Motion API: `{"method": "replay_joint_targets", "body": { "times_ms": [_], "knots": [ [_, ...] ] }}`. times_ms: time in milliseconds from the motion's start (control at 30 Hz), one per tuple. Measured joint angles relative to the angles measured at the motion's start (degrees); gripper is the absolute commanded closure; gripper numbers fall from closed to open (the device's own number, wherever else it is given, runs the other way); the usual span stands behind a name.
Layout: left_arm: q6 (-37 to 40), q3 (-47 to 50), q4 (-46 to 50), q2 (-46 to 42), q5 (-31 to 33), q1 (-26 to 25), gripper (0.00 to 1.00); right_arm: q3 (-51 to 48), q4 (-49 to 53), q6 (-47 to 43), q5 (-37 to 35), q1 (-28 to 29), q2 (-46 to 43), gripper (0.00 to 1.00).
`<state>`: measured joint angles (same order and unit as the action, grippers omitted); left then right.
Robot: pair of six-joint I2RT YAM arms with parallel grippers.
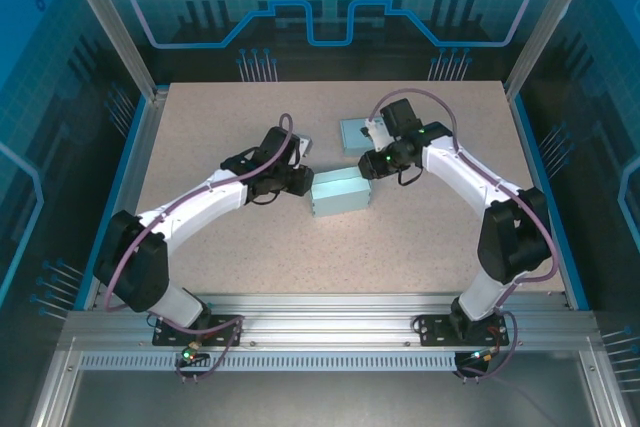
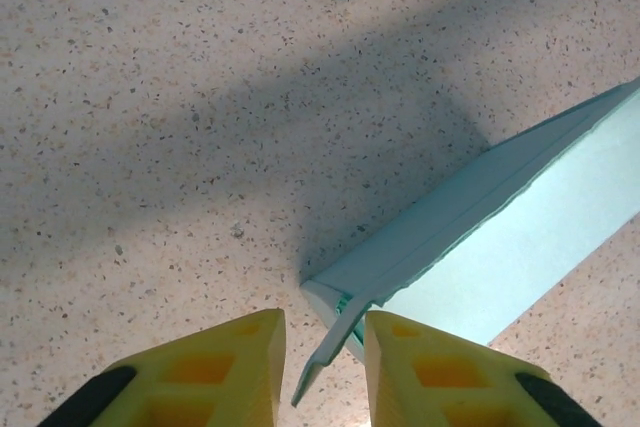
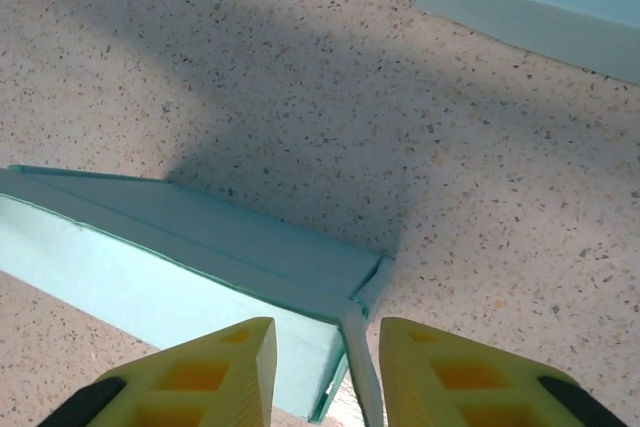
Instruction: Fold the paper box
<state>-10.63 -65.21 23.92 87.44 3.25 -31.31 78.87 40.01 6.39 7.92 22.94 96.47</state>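
The paper box (image 1: pixel 340 194) lies near the middle of the tabletop (image 1: pixel 260 257), with a second teal piece (image 1: pixel 358 131) just beyond it toward the far edge. The left end effector (image 2: pixel 325 325) sits at the box's left end, its fingers narrow around a loose corner flap (image 2: pixel 335 352), with a gap showing. The right end effector (image 3: pixel 328 332) straddles the end flap (image 3: pixel 362 372) at the box's right end, also narrow and not clamped.

Bright, even overhead light; soft wide shadows on tabletop (image 2: pixel 150 97) by paper box (image 3: pixel 200 237); wrist pics sharp.
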Motion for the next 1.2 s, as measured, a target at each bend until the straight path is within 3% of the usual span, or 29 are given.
{"method": "replay_joint_targets", "body": {
  "times_ms": [333,500,633,833,1200],
  "knots": [
    [-0.5,-1.0,1.7,1.2,0.4,-0.8,0.81,-0.2,0.0,2.7,-1.4,0.7,0.0,0.71],
    [-2.0,-1.2,2.5,1.5,1.1,-1.0,0.92,-0.9,0.0,4.6,-3.0,0.8,-0.5,0.73],
    [-2.8,-2.1,2.9,1.7,1.3,-1.2,0.93,-2.1,-0.2,6.1,-3.6,1.0,-1.9,0.77],
    [-2.6,-2.8,2.9,2.1,1.5,-2.2,0.93,-2.5,-0.7,6.3,-5.5,1.4,-3.1,0.62],
    [0.2,-3.1,2.8,3.1,2.6,-2.2,0.93,0.8,-1.0,-4.8,-7.1,0.7,-2.2,0.59]
  ]
}}
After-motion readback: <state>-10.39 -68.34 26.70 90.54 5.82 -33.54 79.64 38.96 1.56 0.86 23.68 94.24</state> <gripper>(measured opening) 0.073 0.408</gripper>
